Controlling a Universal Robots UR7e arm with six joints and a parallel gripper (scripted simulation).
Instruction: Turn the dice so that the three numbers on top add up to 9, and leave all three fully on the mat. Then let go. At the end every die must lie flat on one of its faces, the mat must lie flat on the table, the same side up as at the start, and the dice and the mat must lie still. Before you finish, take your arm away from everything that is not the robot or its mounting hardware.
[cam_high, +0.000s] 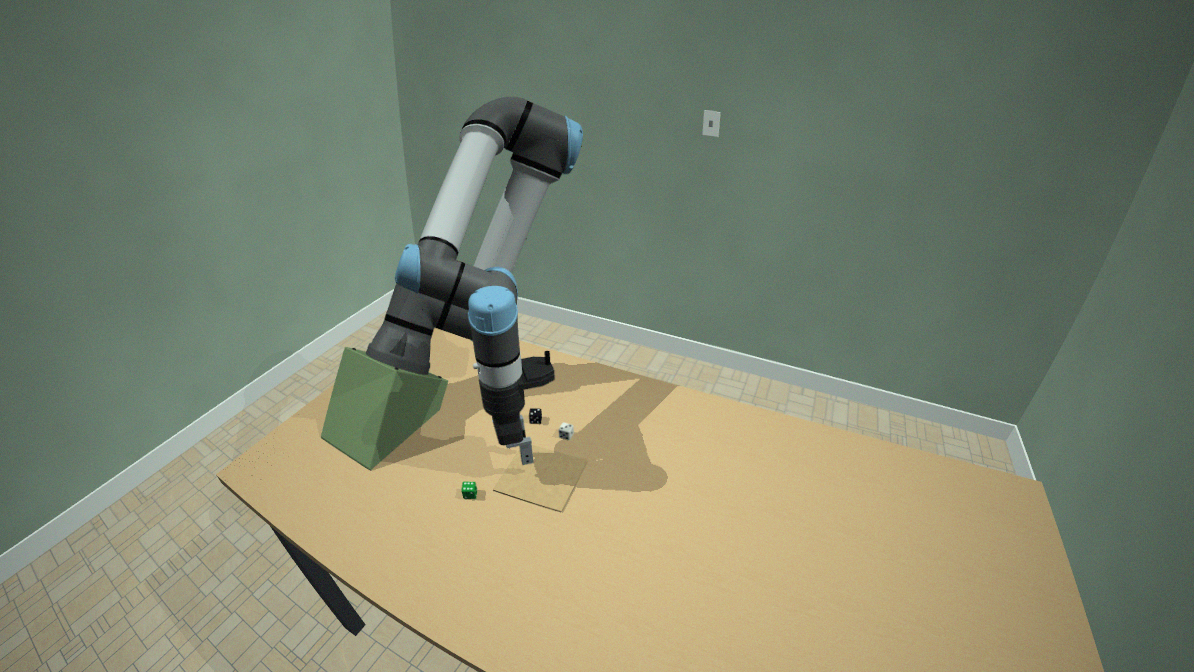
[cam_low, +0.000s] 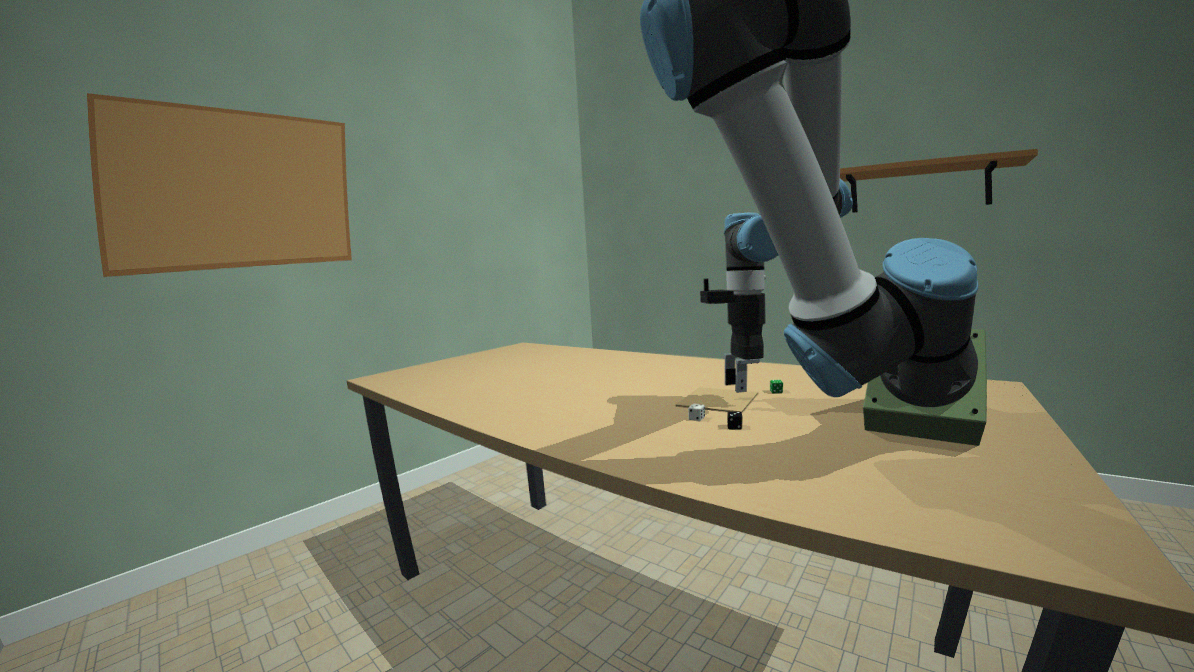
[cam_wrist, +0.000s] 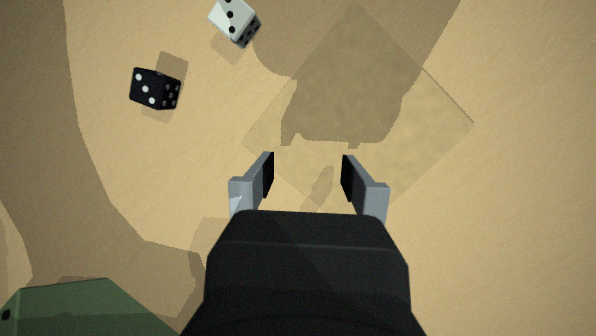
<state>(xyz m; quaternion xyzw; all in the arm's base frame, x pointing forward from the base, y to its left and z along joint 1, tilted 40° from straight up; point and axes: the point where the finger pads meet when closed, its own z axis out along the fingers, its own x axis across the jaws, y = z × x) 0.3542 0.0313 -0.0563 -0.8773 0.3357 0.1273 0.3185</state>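
Note:
My gripper (cam_high: 525, 455) (cam_low: 738, 380) (cam_wrist: 307, 167) is open and empty. It hangs a little above one corner of the thin tan mat (cam_high: 553, 494) (cam_wrist: 440, 120), which lies flat on the table. The green die (cam_high: 469, 490) (cam_low: 776, 385) lies on the bare table beside the mat, out of the wrist view. The black die (cam_high: 534, 414) (cam_low: 734, 419) (cam_wrist: 154, 89) and the white die (cam_high: 565, 430) (cam_low: 695, 410) (cam_wrist: 234, 19) lie on the table past the mat's far side, off it. In the wrist view the black die's larger face shows three pips. Nothing lies on the mat.
The arm's green base block (cam_high: 375, 409) (cam_low: 927, 413) (cam_wrist: 75, 305) stands on the table (cam_high: 793, 534) near the dice. The table's front edge runs well away from the green die. The arm casts wide shadows over the mat.

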